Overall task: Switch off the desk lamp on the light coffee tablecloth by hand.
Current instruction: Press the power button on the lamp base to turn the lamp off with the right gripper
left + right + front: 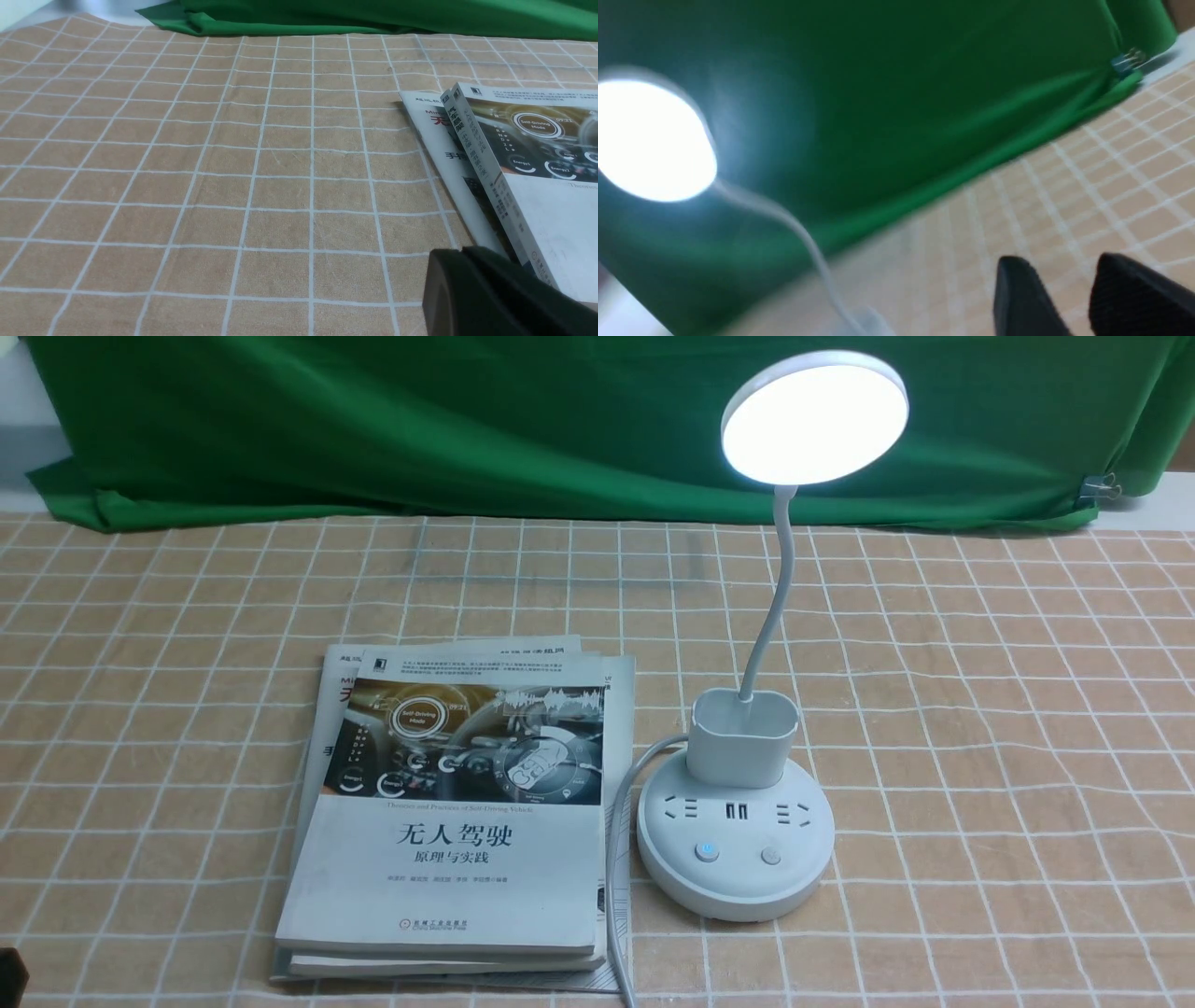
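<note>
- Currently, front view: desk lamp (744,737) upright on the light coffee tablecloth (980,709), round base at roughly 4 o'clock from the middle of the table.
- Disc head lit, carried toward 12 o'clock from the base on a thin curved neck, in front of the green backdrop cloth (373,429).
- Oval cup seated on the far part of the base; sockets in a row just in front of the cup.
- Two round buttons on the near rim of the base: left button (707,852) glowing blue, right button (770,855) unlit.
- Stack of books (457,821) at 9 o'clock from the base, just beside it; white cord (616,859) between the two, running toward 6 o'clock.
- Left wrist view: left gripper (460,261) low over the tablecloth, near a corner of the book stack. Black fingers only partly in frame; clenched, nothing grasped.
- Right wrist view, blurred: right gripper (1064,275) released, two black fingers apart with bare cloth visible between them, nothing grasped.
- Lit lamp head and neck ahead of these fingers, well apart from them; green cloth behind, metal clip (1125,60) at its edge.
</note>
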